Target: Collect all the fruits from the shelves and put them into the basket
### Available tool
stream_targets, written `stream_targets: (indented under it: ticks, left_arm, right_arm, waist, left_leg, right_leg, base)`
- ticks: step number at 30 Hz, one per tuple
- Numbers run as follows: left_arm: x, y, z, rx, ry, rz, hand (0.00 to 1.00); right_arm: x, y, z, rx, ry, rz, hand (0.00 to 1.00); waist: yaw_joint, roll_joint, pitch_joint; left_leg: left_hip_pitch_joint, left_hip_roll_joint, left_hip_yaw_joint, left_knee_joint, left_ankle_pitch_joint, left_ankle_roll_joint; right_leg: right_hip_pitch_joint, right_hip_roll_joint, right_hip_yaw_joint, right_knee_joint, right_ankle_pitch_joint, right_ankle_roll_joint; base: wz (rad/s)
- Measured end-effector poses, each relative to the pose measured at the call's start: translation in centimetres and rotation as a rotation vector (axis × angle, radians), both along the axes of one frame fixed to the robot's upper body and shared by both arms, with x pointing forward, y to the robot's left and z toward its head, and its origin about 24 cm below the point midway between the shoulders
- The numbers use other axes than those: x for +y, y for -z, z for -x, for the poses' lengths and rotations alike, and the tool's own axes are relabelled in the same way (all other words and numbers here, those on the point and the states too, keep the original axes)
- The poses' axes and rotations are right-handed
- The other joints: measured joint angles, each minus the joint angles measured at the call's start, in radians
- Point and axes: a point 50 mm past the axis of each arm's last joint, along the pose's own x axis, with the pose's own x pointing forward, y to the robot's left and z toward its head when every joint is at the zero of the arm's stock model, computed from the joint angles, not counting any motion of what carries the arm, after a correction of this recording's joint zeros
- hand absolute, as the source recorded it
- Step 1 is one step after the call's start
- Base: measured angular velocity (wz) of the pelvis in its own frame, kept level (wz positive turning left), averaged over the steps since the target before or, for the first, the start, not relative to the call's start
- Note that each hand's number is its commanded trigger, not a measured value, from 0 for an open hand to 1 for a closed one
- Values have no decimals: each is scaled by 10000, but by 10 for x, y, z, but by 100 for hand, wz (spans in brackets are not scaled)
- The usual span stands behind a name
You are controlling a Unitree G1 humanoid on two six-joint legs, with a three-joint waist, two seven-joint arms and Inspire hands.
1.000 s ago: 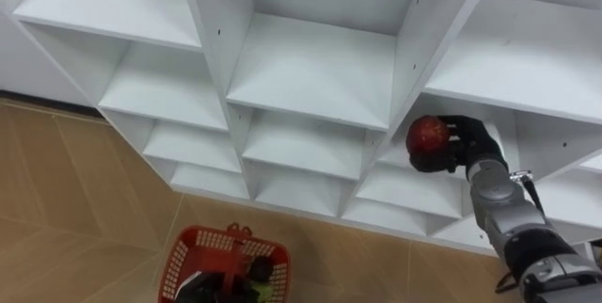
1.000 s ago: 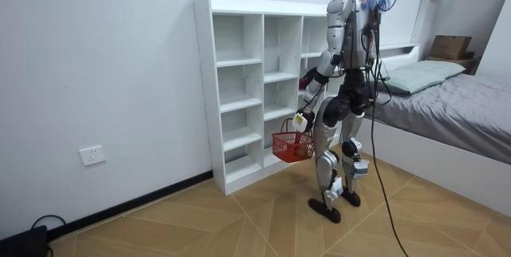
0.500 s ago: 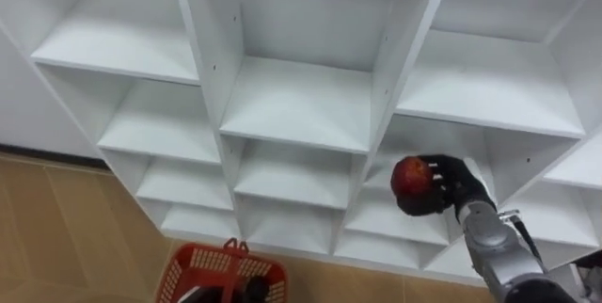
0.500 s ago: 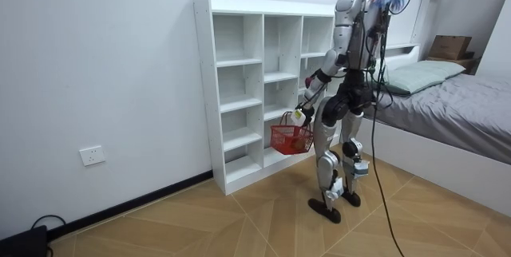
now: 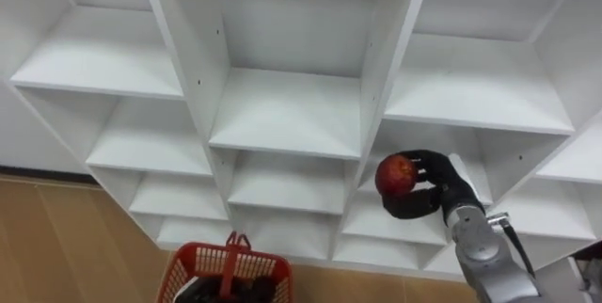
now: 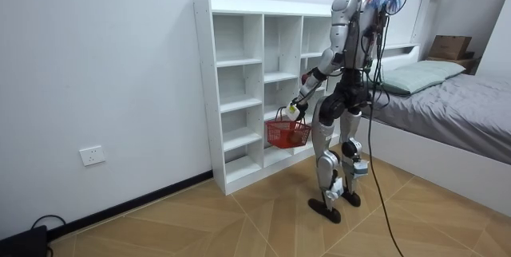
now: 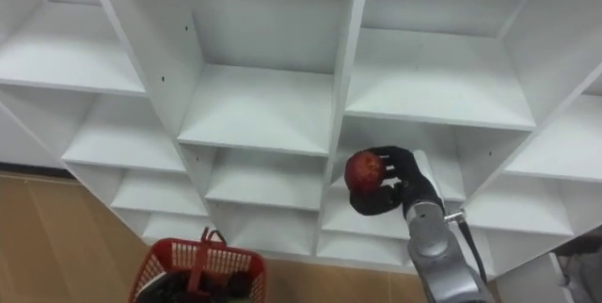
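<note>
The right robot hand, fingers curled round the red apple, holds it with the red basket at eight o'clock, gripped by the left robot hand.

Red basket below closet: lower part cut by bottom edge, dark contents unreadable. Red fruit at closet's right column: far side hidden against right robot hand. Left robot hand before closet: too small to read.
</note>
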Motion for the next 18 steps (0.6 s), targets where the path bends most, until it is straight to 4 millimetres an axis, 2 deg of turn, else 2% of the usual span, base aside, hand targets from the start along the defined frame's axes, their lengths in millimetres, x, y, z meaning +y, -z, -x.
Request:
stream_targets:
  ticks: [6, 10, 18]
  left_arm:
    - [2, -1, -2, -101, -680, 95, 100]
    - [1, -2, -6, -215, -696, 162, 100]
    - [-2, -3, -10, -308, -657, 230, 100]
  right_arm:
    - [5, 1, 3, 2, 40, -286, 100]
    - [7, -2, 4, -200, 64, -516, 100]
    - [6, 4, 17, 38, 45, -579, 100]
  waist:
    - [-170, -6, 72]
    - [-233, -6, 72]
    - [-257, 18, 70]
  left_leg:
    - [110, 3, 58, -28, -1, -1]
    - [145, 4, 152, -40, -5, 4]
    - [271, 27, 307, -50, -5, 3]
  right_leg:
    - [99, -3, -12, -6, -9, 15]
    - [132, -2, 80, -2, -10, 16]
    - [131, 18, 248, 17, -9, 15]
  base:
    - [-1]
    - [-6]
    - [-5]
